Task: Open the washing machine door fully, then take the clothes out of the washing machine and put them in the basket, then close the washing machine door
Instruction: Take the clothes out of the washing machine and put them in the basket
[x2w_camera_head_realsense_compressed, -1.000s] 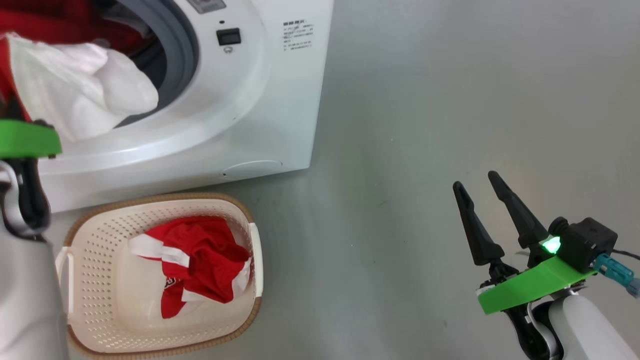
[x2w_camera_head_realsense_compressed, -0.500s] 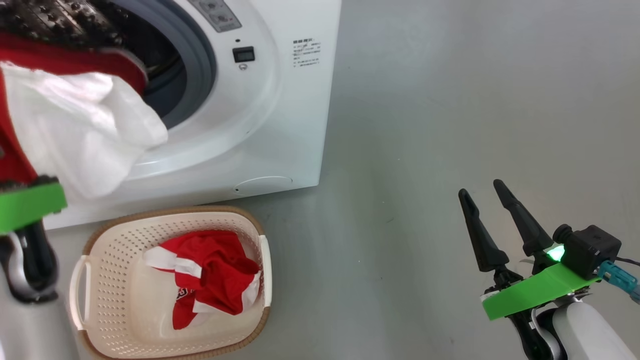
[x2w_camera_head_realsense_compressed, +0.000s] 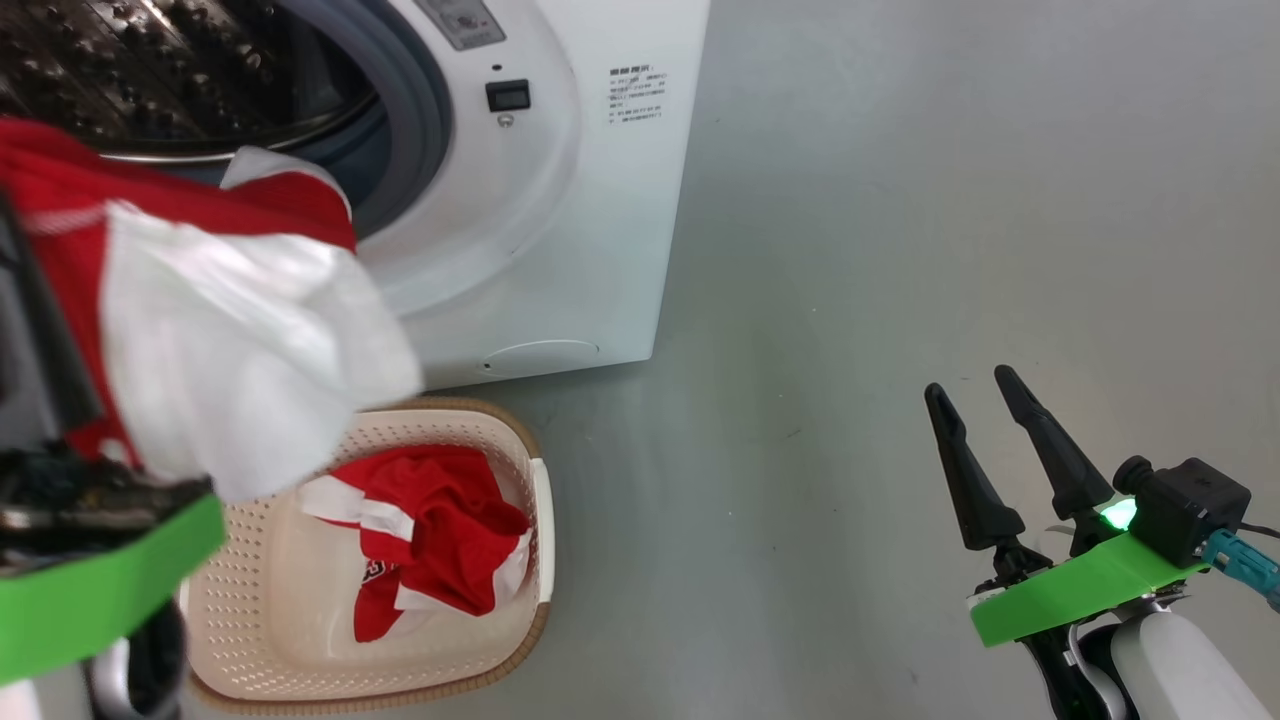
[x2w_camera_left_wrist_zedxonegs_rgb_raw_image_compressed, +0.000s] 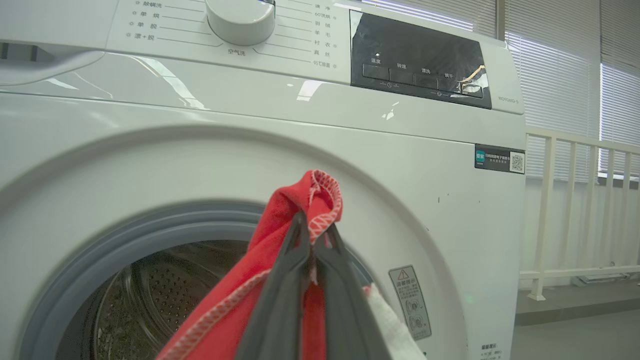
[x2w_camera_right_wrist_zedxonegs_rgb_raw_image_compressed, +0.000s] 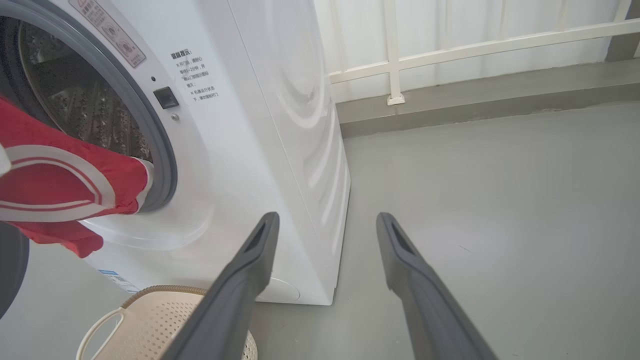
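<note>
The garment (x2w_camera_head_realsense_compressed: 240, 330) has come partly clear of the drum (x2w_camera_head_realsense_compressed: 150, 70); the left pincer (x2w_camera_left_wrist_zedxonegs_rgb_raw_image_compressed: 314, 231), clamped on it, hangs above the basket (x2w_camera_head_realsense_compressed: 541, 530).

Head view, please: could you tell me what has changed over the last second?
The left gripper, shut on the held garment, has drawn it farther out of the washing machine, so it now overlaps the basket. The camera shifted too. The right gripper stayed open and idle, and the garment in the basket has not moved.
</note>
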